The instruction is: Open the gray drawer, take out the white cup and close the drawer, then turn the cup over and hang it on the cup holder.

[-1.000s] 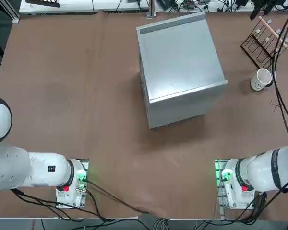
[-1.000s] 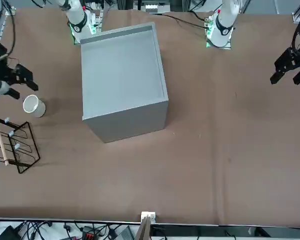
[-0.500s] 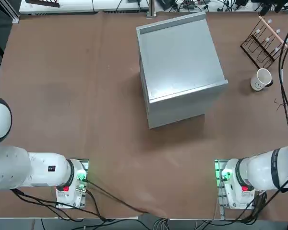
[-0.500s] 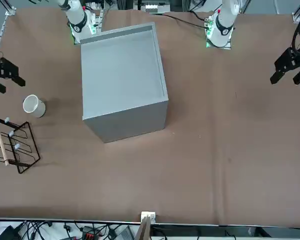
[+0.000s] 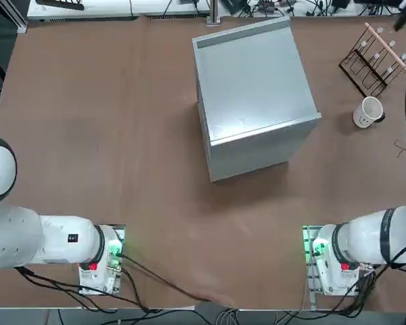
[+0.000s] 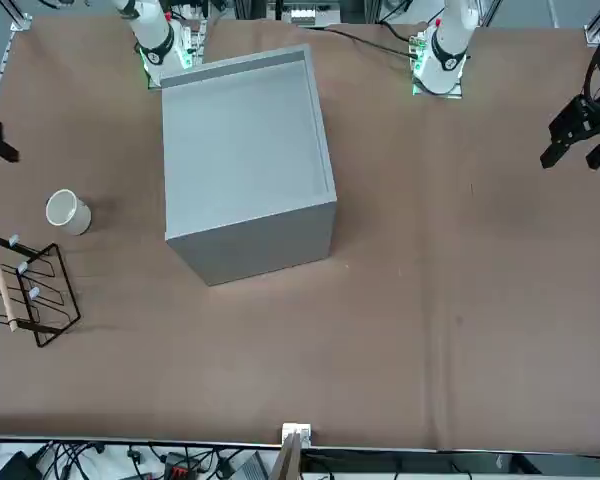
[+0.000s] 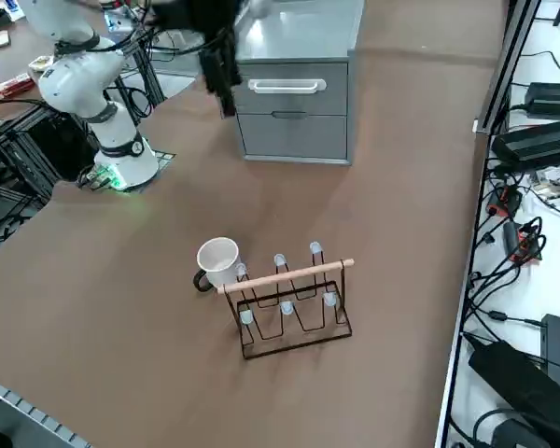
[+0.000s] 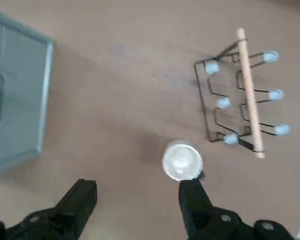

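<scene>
Claw (image 8: 137, 200) open above white cup (image 8: 182, 161)

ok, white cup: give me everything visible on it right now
The white cup is a small, plain white mug that looks ceramic, with a dark-looking side handle. It stands upright on the brown table, mouth up, empty as far as the views show. It sits out of the closed drawer, right beside the cup holder on the cabinet's side, not hung on any peg. Nothing grips it: the right gripper hangs open above it, fingers clear of the rim.
</scene>
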